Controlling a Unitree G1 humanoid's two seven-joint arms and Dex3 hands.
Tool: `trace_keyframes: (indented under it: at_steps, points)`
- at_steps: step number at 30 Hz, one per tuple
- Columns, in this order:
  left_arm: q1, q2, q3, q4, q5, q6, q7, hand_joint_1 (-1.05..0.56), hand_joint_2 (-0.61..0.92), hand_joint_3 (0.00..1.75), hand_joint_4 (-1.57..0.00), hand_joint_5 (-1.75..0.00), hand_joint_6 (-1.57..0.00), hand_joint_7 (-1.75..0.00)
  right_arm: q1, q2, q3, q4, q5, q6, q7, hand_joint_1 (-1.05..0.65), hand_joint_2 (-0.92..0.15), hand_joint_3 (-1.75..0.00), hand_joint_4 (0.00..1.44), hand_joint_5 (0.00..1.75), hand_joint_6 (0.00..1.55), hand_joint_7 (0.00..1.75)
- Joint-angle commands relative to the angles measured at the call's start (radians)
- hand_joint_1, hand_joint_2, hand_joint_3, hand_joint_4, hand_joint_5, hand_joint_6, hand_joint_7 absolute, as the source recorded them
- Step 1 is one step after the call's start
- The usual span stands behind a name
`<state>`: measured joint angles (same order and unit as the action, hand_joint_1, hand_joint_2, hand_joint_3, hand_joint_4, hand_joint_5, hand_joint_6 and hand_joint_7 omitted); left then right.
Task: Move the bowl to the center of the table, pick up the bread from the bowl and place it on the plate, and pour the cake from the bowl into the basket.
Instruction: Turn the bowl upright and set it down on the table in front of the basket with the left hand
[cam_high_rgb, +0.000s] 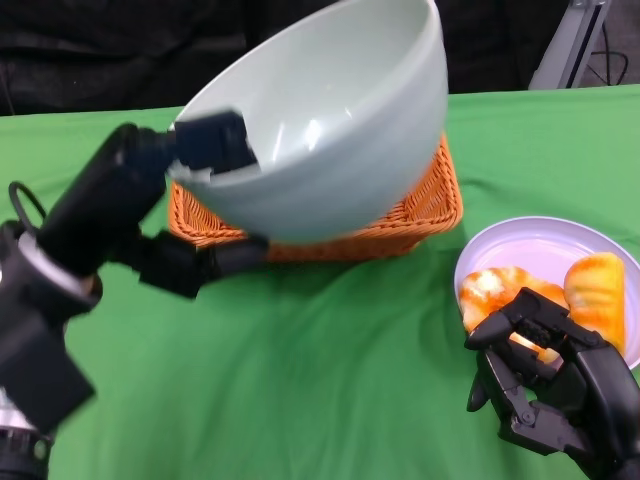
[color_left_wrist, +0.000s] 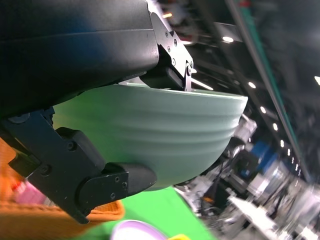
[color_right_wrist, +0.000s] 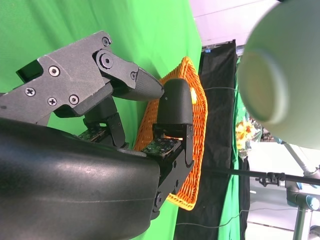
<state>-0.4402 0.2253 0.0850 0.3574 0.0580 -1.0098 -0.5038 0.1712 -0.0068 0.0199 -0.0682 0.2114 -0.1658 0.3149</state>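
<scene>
— Where is the bowl (cam_high_rgb: 330, 120)?
— Upper centre, tipped over the basket (cam_high_rgb: 430, 205), gripped at its rim by the left hand (cam_high_rgb: 200, 200).
— The plate (cam_high_rgb: 530, 245)?
— Lower right, holding bread (cam_high_rgb: 595, 290); the right hand (cam_high_rgb: 545, 385) rests there, holding nothing, fingers closed.

Green cloth (cam_high_rgb: 330, 360) over table; black backdrop (cam_high_rgb: 100, 60) behind; metal stand (cam_high_rgb: 575, 45).

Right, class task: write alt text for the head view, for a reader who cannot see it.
The left hand holds a pale green bowl tipped over an orange basket on a green table. At lower right, the right hand rests at a plate holding two pieces of bread.
</scene>
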Motion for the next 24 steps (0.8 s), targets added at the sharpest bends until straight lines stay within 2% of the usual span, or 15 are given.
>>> trace_keyframes:
  at_steps: [1, 5, 8, 10, 12, 15, 16, 18, 21, 22, 24]
  points:
    - [-0.025, 0.046, 0.090, 0.154, 0.115, -0.398, 0.081, -0.11, 0.32, 1.37, -0.94, -1.75, -0.84, -1.43, -0.001, -0.013, -0.016, -0.007, 0.002, -0.004, -0.011, -0.17, -0.66, -0.94, 0.64, 1.74, 0.57, 1.49]
    - [-0.021, 0.046, 0.147, 0.267, 0.180, -0.548, 0.089, -0.12, 0.30, 1.33, -0.95, -1.75, -0.86, -1.43, -0.002, -0.014, -0.016, -0.003, 0.006, -0.002, -0.007, -0.17, -0.67, -0.93, 0.64, 1.74, 0.57, 1.48]
    - [-0.038, 0.045, 0.174, 0.319, 0.226, -0.600, 0.115, -0.12, 0.29, 1.33, -0.94, -1.75, -0.86, -1.44, -0.002, -0.013, -0.017, -0.002, 0.006, -0.002, -0.005, -0.17, -0.67, -0.92, 0.64, 1.74, 0.57, 1.48]
    - [0.048, 0.049, 0.201, 0.306, 0.293, -0.605, 0.155, -0.11, 0.33, 1.20, -0.92, -1.75, -0.79, -1.52, 0.002, -0.010, -0.016, -0.015, -0.003, 0.002, -0.015, -0.17, -0.67, -0.92, 0.64, 1.74, 0.57, 1.48]
    - [0.124, 0.054, 0.235, 0.283, 0.374, -0.605, 0.216, -0.11, 0.37, 1.08, -0.90, -1.75, -0.72, -1.59, 0.001, -0.010, -0.017, -0.018, -0.003, 0.000, -0.018, -0.16, -0.67, -0.92, 0.65, 1.74, 0.58, 1.48]
    - [0.149, 0.062, 0.257, 0.266, 0.481, -0.605, 0.316, -0.12, 0.39, 1.01, -0.89, -1.75, -0.68, -1.63, -0.001, -0.012, -0.018, -0.017, -0.001, -0.004, -0.018, -0.15, -0.67, -0.94, 0.65, 1.75, 0.57, 1.49]
    - [0.173, 0.079, 0.260, 0.263, 0.527, -0.605, 0.358, -0.12, 0.40, 1.01, -0.89, -1.75, -0.68, -1.63, -0.003, -0.012, -0.022, -0.015, 0.003, -0.005, -0.018, -0.15, -0.66, -0.94, 0.65, 1.75, 0.57, 1.49]
    - [0.211, 0.114, 0.260, 0.265, 0.623, -0.605, 0.440, -0.09, 0.44, 0.83, -0.86, -1.75, -0.68, -1.60, -0.009, -0.014, -0.028, -0.009, 0.005, -0.005, -0.019, -0.15, -0.66, -0.95, 0.65, 1.75, 0.57, 1.50]
    - [0.236, 0.154, 0.244, 0.268, 0.755, -0.605, 0.563, -0.09, 0.46, 0.77, -0.85, -1.75, -0.69, -1.59, -0.011, -0.014, -0.029, -0.010, 0.006, 0.001, -0.020, -0.15, -0.66, -0.96, 0.65, 1.75, 0.58, 1.49]
    - [0.251, 0.171, 0.231, 0.272, 0.801, -0.605, 0.599, -0.14, 0.57, 0.50, -0.83, -1.75, -0.77, -1.45, -0.012, -0.014, -0.030, -0.011, 0.009, 0.003, -0.018, -0.16, -0.65, -0.96, 0.65, 1.75, 0.58, 1.50]
    - [0.274, 0.194, 0.215, 0.275, 0.891, -0.605, 0.678, -0.16, 0.71, 0.26, -0.83, -1.75, -0.84, -1.31, -0.014, -0.014, -0.032, -0.011, 0.013, 0.005, -0.017, -0.16, -0.65, -0.96, 0.66, 1.75, 0.58, 1.50]
